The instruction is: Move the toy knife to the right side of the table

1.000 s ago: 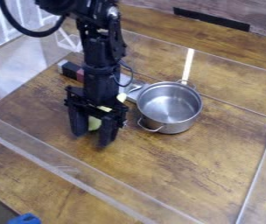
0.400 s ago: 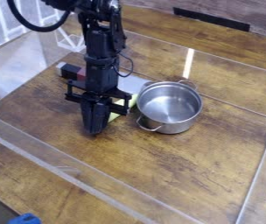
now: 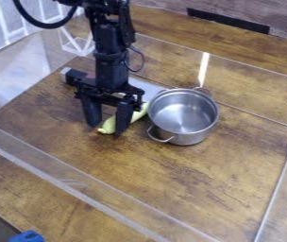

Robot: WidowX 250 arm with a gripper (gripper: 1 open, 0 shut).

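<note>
The black arm drops from the upper left of the frame to left of centre, its wrist near vertical, and the gripper points almost straight down with its two dark fingers parted.

This looks like a robotics lab test cell rather than a real kitchen. A brown wood-plank tabletop is fenced by low clear acrylic walls, and a black robot arm with trailing cables stands over toy-scale kitchen props such as a small steel pot.
</note>
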